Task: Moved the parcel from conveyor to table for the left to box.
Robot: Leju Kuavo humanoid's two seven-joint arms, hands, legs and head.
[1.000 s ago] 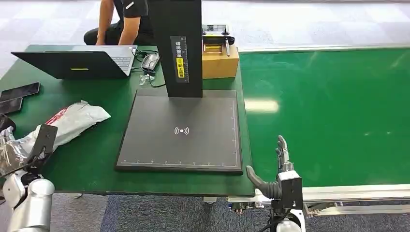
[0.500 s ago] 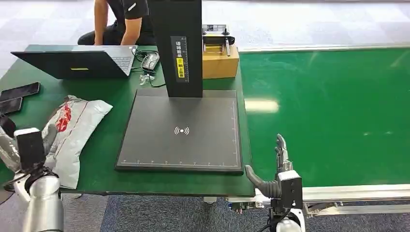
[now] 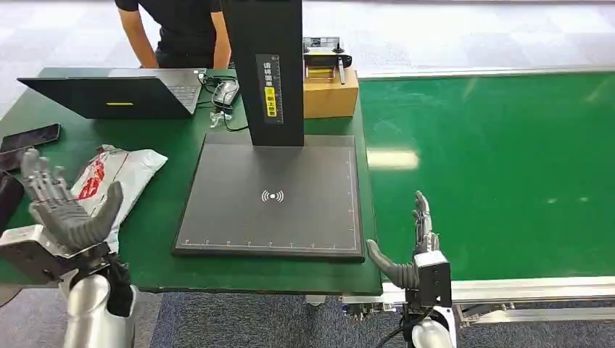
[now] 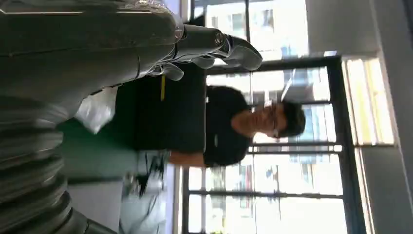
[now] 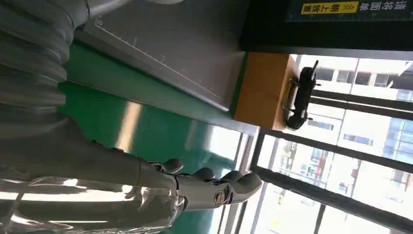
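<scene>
The parcel [image 3: 116,181] — a soft, crinkled white plastic mailer with red print — lies flat on the green matte surface [image 3: 167,217], left of the scanner pad and just beyond the left hand. It also shows as a pale lump in the left wrist view [image 4: 97,109].

The left hand [image 3: 62,210] is raised above the surface's near left edge, upright, its dark ribbed fingers [image 3: 40,177] spread wide and the thick grey thumb out to the side; it holds nothing and stands clear of the parcel.

The right hand [image 3: 413,250] is upright at the seam between the surface and the conveyor [image 3: 508,167], whose glossy green belt reflects a patch of light. Its fingers are straight and close together, thumb jutting left, nothing in its grasp.

The scanner pad [image 3: 272,196] is a flat dark-grey square with a ruled border and a wireless mark, backed by a tall black column [image 3: 265,65]. Behind it sits a tan cardboard box [image 3: 330,94]; a black laptop [image 3: 109,94] lies open at the far left, and a person [image 3: 181,29] in black leans over the surface's far edge.
</scene>
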